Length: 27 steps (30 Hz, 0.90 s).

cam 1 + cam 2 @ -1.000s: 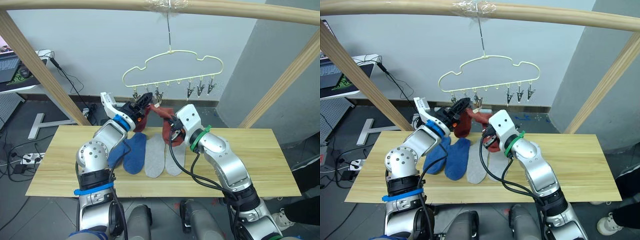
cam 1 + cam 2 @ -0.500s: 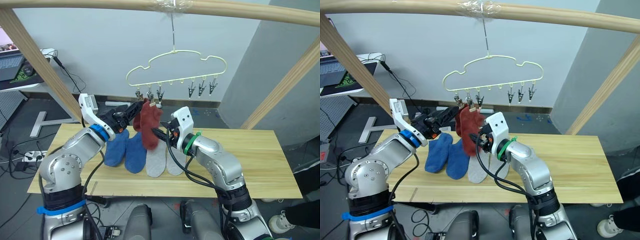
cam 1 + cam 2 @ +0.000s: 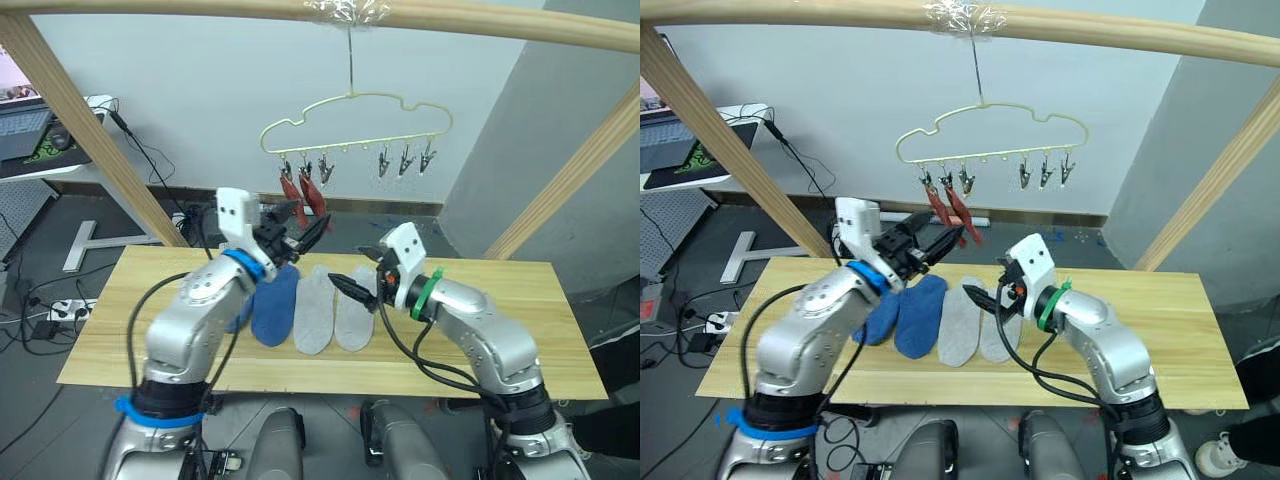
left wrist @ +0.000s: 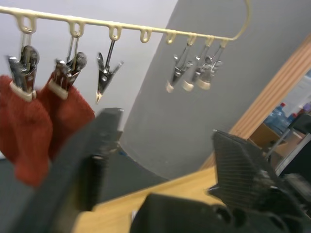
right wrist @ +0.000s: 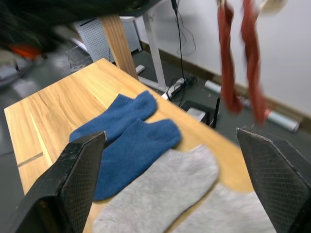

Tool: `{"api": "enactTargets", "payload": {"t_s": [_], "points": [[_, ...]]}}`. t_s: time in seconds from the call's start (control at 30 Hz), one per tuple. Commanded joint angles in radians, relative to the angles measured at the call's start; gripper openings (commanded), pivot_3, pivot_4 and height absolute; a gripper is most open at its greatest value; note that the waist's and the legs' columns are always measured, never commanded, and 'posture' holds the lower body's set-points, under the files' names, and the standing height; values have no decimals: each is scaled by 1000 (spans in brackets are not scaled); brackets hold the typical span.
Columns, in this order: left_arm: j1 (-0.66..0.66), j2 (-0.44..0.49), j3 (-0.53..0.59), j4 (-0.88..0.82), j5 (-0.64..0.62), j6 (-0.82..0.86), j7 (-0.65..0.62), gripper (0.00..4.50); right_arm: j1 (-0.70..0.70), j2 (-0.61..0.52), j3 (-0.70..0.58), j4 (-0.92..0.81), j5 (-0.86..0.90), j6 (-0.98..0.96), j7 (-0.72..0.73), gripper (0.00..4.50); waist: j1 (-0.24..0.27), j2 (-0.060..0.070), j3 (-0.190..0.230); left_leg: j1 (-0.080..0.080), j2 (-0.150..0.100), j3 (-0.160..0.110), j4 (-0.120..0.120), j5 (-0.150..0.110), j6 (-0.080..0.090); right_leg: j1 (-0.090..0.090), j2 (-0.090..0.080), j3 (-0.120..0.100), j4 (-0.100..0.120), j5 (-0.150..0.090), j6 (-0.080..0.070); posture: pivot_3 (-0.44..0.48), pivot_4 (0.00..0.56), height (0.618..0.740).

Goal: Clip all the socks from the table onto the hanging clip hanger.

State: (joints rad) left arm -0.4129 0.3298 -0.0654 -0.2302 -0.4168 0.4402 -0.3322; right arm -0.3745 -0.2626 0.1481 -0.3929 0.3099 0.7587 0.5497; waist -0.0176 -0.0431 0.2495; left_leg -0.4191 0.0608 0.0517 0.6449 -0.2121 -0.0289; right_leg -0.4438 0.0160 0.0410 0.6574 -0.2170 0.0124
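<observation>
Pale-yellow clip hanger [image 3: 352, 125] is hanging by its hook, carrying six dark clips. Two rust-red socks [image 3: 303, 192] are dangling from what appear to be its two leftmost clips. Two blue socks [image 3: 272, 304] and two grey socks [image 3: 333, 317] are lying side by side on the table [image 3: 500, 330].

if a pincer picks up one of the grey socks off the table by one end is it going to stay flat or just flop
Probably flop. The grey socks lie flat and thin on the table, and the red socks on the clip hanger dangle limp. It looks light, so one pinch should lift it.
</observation>
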Motion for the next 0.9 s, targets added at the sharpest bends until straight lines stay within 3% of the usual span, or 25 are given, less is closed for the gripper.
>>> {"api": "enactTargets", "payload": {"t_s": [0.03, 0.27, 0.5, 0.9], "points": [[-27, -23, -14, 32, 72, -86, -4, 3318, -18, -20, -24, -63, 47, 6, 21, 4500, -6, 0, 0, 0, 0, 0, 0, 0, 0, 0, 0, 0, 0, 0, 0, -32, 221, 740], [-133, -146, -28, 327, 251, -293, 94, 3318, -119, -94, -149, -103, 160, 38, 42, 4500, -17, 0, 0, 0, 0, 1, 0, 0, 0, 0, 0, 0, 0, 0, 0, -73, 227, 740], [-205, -198, 6, 498, 303, -392, 132, 3318, -182, -86, -180, -79, 195, 49, -12, 4500, -24, 0, 0, -2, 0, 0, -1, 0, 0, -1, 0, 0, 0, 0, 1, -99, 235, 740], [-281, -235, 21, 603, 359, -461, 171, 3318, -192, -98, -192, -75, 207, 48, -49, 4500, -37, 0, 0, -3, 0, 0, 0, 0, 0, -2, 0, 0, 0, 0, 1, -118, 233, 740]]}}
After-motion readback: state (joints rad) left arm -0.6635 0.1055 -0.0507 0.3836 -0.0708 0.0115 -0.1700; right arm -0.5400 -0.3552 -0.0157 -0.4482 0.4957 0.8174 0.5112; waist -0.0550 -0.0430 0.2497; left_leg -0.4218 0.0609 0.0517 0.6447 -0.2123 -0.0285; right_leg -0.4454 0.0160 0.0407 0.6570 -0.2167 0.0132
